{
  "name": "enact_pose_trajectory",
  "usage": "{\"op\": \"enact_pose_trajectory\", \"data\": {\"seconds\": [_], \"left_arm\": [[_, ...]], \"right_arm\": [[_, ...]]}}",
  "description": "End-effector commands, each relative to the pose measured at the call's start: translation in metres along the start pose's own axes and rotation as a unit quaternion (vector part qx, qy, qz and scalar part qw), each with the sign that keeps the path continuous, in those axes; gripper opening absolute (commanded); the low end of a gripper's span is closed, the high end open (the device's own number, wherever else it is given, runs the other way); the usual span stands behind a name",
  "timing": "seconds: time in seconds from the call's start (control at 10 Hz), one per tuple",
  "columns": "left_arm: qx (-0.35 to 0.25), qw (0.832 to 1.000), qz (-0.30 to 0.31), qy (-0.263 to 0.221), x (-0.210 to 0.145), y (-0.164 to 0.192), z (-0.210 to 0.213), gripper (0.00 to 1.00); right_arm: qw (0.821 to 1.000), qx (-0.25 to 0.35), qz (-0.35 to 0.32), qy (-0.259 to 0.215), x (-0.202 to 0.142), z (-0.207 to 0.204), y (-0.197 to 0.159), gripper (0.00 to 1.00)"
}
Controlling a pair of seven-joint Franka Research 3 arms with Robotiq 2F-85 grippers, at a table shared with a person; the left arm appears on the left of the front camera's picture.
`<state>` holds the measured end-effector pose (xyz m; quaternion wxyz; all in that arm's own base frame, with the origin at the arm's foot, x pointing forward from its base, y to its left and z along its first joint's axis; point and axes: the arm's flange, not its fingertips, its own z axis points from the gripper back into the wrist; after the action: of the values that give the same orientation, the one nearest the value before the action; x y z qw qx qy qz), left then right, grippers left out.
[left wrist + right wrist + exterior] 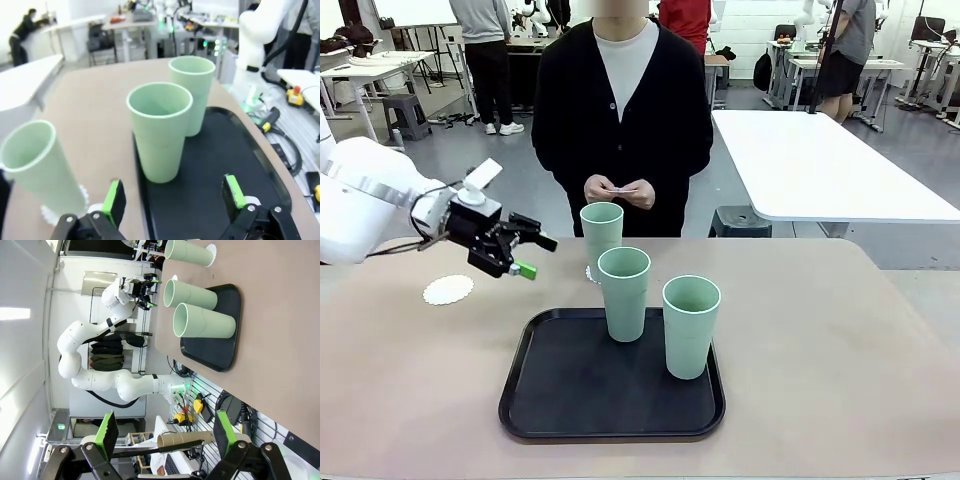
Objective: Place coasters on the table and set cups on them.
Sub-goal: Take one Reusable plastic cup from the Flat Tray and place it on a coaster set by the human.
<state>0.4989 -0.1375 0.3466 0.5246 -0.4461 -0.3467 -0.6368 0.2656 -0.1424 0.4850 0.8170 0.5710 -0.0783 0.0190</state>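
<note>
Well, three tall mint-green cups [624, 293], one atop a lacy white coaster [589, 272]

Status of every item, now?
Far pale mint-green plastic cup: upright on white lacy paper coaster.
Middle cup: upright on black tray.
Near cup: upright on tray.
Second coaster: flat on beige table, bare.
Left gripper: open, empty.
Right gripper: open, empty.

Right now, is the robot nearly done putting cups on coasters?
Done: the far cup stands on a coaster, and an empty coaster lies on the table. In hand: nothing; the left gripper hovers open near it. Left: the middle cup and the right cup stand on the tray, not on coasters.
</note>
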Motion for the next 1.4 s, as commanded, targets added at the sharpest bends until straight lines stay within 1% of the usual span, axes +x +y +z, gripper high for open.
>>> {"op": "enact_pose_trajectory", "data": {"seconds": [0.0, 0.3, 0.5, 0.7, 0.8, 0.9, 1.0, 1.3], "left_arm": [[0.020, 1.000, -0.006, 0.009, -0.003, -0.006, -0.028, 1.00], [0.042, 0.998, -0.014, 0.032, -0.003, -0.006, -0.067, 1.00], [0.061, 0.997, -0.027, 0.045, -0.003, 0.001, -0.082, 1.00], [0.072, 0.996, -0.018, 0.048, -0.004, 0.006, -0.085, 1.00], [0.078, 0.995, -0.013, 0.059, -0.005, 0.005, -0.081, 1.00], [0.076, 0.993, 0.020, 0.089, 0.000, 0.004, -0.074, 1.00], [0.061, 0.996, -0.003, 0.059, -0.001, 0.005, -0.079, 1.00], [0.061, 0.996, -0.003, 0.059, -0.001, 0.005, -0.079, 1.00]], "right_arm": [[1.000, 0.005, 0.003, 0.000, 0.000, 0.000, 0.000, 1.00], [1.000, 0.005, 0.003, 0.000, 0.000, 0.000, 0.000, 1.00], [1.000, 0.005, 0.003, 0.000, 0.000, 0.000, 0.000, 1.00], [1.000, 0.005, 0.003, 0.000, 0.000, 0.000, 0.000, 1.00], [1.000, 0.005, 0.003, 0.000, 0.000, 0.000, 0.000, 1.00], [1.000, 0.005, 0.003, 0.000, 0.000, 0.000, 0.000, 1.00], [1.000, 0.005, 0.003, 0.000, 0.000, 0.000, 0.000, 1.00], [1.000, 0.005, 0.003, 0.000, 0.000, 0.000, 0.000, 1.00]]}}
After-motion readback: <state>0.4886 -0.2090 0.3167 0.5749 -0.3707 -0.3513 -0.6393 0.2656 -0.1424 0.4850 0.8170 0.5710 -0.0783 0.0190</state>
